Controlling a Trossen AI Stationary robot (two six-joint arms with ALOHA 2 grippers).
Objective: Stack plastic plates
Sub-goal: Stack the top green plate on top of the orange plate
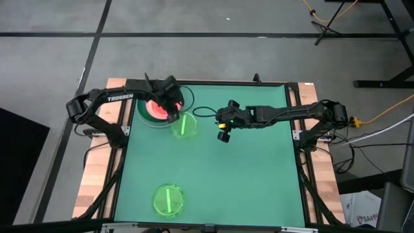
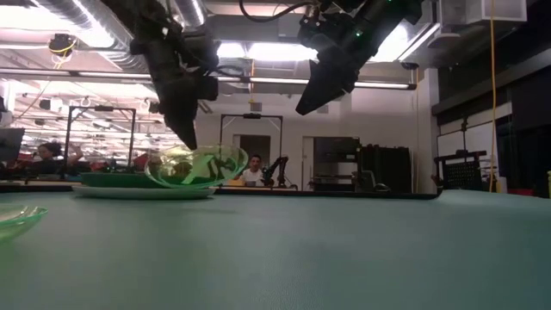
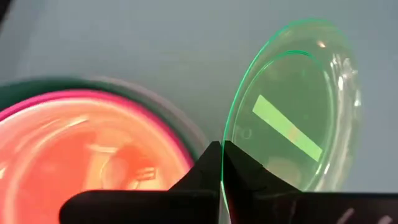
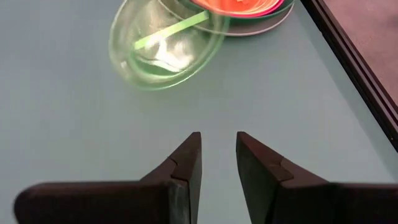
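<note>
the left gripper (image 1: 173,114) has its fingers (image 3: 211,163) pinched shut on the rim of a small translucent green plate (image 1: 184,125), holding it tilted in the air just beside the stack over the green surface (image 1: 252,175). in the left wrist view the thin green rim runs straight down between the two dark tips, with the plate's bar mark showing on the far side of them. the stack sits right next to those fingers: an orange translucent plate (image 3: 93,162) on top, a magenta one under it, and a dark green rim at the outside. the right gripper (image 1: 224,129) hangs above bare surface, near the tilted plate but apart from it, its fingers (image 4: 186,163) parted by a narrow gap with nothing between them. a second small green plate (image 1: 168,200) lies flat by the near edge, well apart from both grippers
</note>
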